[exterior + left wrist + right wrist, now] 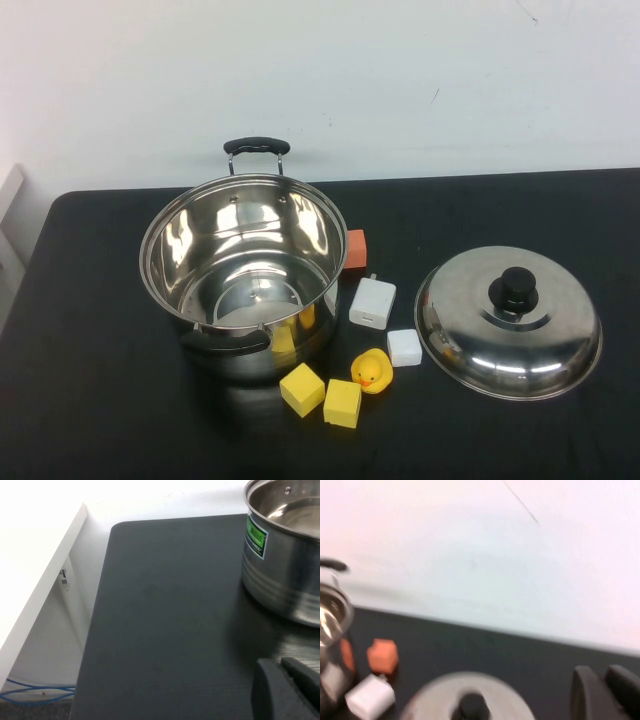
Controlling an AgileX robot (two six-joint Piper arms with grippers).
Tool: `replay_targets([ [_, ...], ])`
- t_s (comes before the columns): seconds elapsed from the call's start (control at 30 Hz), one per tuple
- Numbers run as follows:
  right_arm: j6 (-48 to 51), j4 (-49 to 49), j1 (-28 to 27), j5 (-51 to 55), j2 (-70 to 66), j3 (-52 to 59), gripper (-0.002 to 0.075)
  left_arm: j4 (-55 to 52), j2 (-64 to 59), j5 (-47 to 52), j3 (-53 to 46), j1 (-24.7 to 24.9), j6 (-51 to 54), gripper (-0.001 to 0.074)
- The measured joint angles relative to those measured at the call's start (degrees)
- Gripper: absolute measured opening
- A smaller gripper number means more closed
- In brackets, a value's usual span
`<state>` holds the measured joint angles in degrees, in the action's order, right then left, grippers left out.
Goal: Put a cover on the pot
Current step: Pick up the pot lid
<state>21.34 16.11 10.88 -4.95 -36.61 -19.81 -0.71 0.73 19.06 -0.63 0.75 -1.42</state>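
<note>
The pot (243, 262) is a large shiny steel pot with black loop handles, open and empty, at the table's left centre. It also shows in the left wrist view (285, 555). The domed steel lid (508, 322) with a black knob (515, 288) lies on the table to the pot's right; it also shows in the right wrist view (465, 700). Neither arm shows in the high view. My left gripper (276, 663) is shut and empty, raised well short of the pot. My right gripper (601, 672) is shut and empty, near the lid.
Between pot and lid lie an orange block (355, 249), a white charger (372, 301), a small white block (404, 347), a yellow rubber duck (371, 370) and two yellow blocks (302, 389) (342, 403). The black mat's left edge (100, 610) drops off beside a white wall.
</note>
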Motion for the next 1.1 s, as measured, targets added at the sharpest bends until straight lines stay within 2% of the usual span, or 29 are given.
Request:
replay_targets([
  [0.13, -1.9, -5.0, 6.5, -13.8, -8.8, -0.1, 0.0171, 0.0, 0.0, 0.0, 0.0, 0.0, 0.0, -0.0002],
  [0.2, -2.7, -7.0, 8.7, -23.1, -14.1, -0.3, 0.0263, 0.0, 0.0, 0.0, 0.0, 0.0, 0.0, -0.0002],
  [0.33, -7.4, -8.9, 9.8, -36.7, -25.0, -0.4, 0.0437, 0.0, 0.0, 0.0, 0.0, 0.0, 0.0, -0.0002],
  [0.4, -10.4, -9.3, 9.9, -42.0, -30.8, -0.4, 0.0479, 0.0, 0.0, 0.0, 0.0, 0.0, 0.0, -0.0002],
  [0.67, -18.5, -9.9, 9.9, -57.8, -55.4, -2.3, 0.0507, 0.0, 0.0, 0.0, 0.0, 0.0, 0.0, -0.0002],
  [0.93, -20.4, -11.3, 10.0, -59.6, -76.8, -12.1, 0.0507, 0.0, 0.0, 0.0, 0.0, 0.0, 0.0, -0.0002],
  [1.1, -21.3, -10.7, 10.0, -63.0, -84.6, -17.5, 0.0507, 0.0, 0.0, 0.0, 0.0, 0.0, 0.0, -0.0002],
])
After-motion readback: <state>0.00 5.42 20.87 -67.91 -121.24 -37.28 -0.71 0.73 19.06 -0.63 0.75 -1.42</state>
